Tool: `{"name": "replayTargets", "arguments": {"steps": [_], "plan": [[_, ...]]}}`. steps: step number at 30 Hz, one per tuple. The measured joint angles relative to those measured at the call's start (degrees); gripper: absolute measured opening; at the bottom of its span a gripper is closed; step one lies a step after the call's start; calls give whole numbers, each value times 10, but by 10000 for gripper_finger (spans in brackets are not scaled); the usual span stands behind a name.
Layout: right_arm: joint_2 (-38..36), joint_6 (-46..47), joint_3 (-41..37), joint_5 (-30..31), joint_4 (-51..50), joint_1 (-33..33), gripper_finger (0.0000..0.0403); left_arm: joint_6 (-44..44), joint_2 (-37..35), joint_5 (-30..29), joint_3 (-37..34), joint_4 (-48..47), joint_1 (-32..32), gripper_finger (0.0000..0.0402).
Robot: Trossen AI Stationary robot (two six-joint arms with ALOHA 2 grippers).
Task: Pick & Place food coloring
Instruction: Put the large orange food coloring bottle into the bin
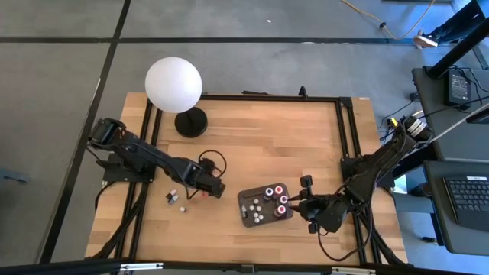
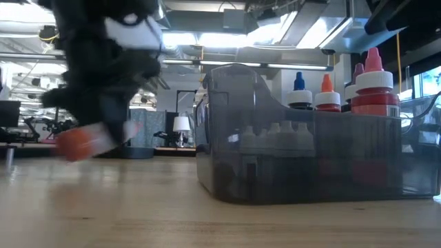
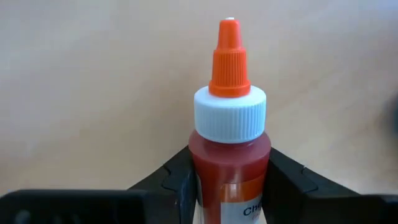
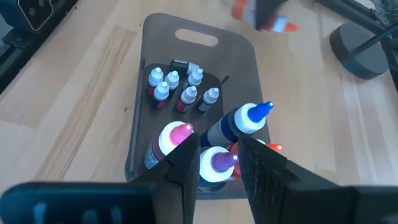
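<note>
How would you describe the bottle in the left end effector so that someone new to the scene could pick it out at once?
Start at the white globe lamp at the table's far edge and come toward the near edge to the left end effector, left of the dark grey tray. Between its fingers is the orange bottle, with a white collar and orange tip. Unlike the bottles in the tray, it is off the table, alone.

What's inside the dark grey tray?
Inside the tray stand small white-capped bottles and bigger bottles with blue, pink and purple tips, crowded at one end. The right hand covers part of them, so their full number can't be counted.
</note>
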Motion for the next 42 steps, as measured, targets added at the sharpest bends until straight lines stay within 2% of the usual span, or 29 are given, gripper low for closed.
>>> {"name": "replayTargets", "arguments": {"steps": [3, 6, 9, 13, 16, 22, 26, 31, 42], "plan": [[0, -3, 0, 10, 8, -1, 112, 83, -24, -90, 2, 67, 19, 129], [0, -2, 0, 11, 11, -5, 112, 234, -27, -140, 2, 191, 52, 130], [0, 2, 0, 10, 13, -11, 112, 398, -16, -138, 3, 335, 87, 129], [0, 31, 0, 9, 13, -18, 112, 571, 10, -134, 3, 486, 140, 130], [0, 49, 4, -6, 13, -23, 112, 668, 45, -82, 3, 608, 175, 130], [0, 76, 13, -11, 13, -29, 112, 721, 173, 52, 3, 902, 223, 130], [0, 92, 13, -11, 13, -29, 112, 722, 251, 105, 3, 1007, 242, 130], [0, 108, 13, -11, 13, -29, 112, 737, 311, 126, 15, 1037, 246, 130], [0, 107, 13, 4, 23, -30, 112, 774, 385, 126, 71, 1044, 228, 130]]}}
